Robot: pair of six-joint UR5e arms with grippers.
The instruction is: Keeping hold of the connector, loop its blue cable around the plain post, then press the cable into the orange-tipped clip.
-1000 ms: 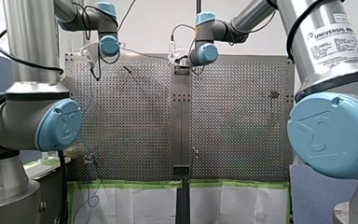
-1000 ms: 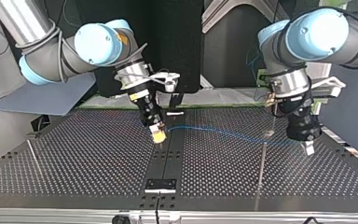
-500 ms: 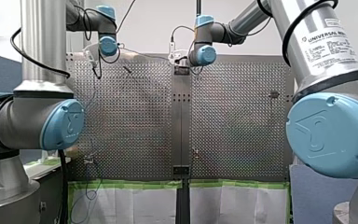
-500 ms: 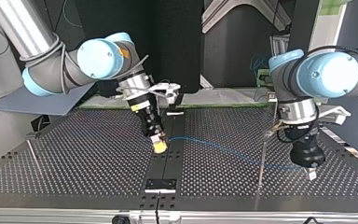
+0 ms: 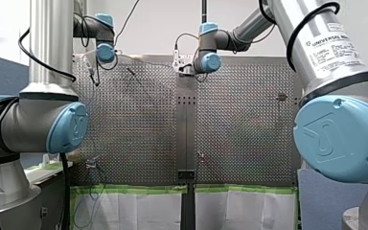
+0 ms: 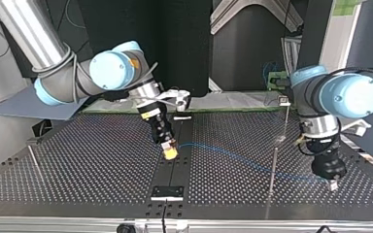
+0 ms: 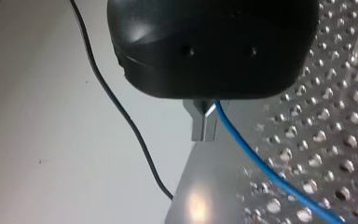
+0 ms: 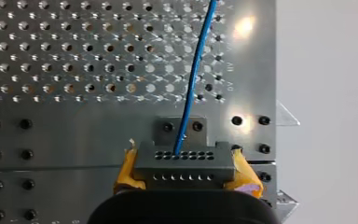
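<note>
In the top view, my right gripper [image 6: 169, 152] with yellow pads is shut on the grey connector [image 8: 184, 164] over the centre strip. The blue cable [image 6: 233, 156] runs from the connector across the perforated table to my left gripper [image 6: 331, 184], which hangs low at that view's right. In the left wrist view, its metal fingers [image 7: 204, 125] are shut on the blue cable [image 7: 261, 168]. The plain post [image 6: 270, 189] stands between the two grippers, close to the left one, and the cable passes it. A small fixture with a reddish tip [image 5: 201, 155] stands beside the centre strip.
Another thin post [image 6: 34, 162] stands at the top view's left. A black bracket [image 6: 167, 192] sits on the centre strip near the front edge.
My left gripper has moved toward the top view's near edge and slightly right, past the plain post, drawing the cable with it. My right gripper has shifted a little nearer with the connector.
</note>
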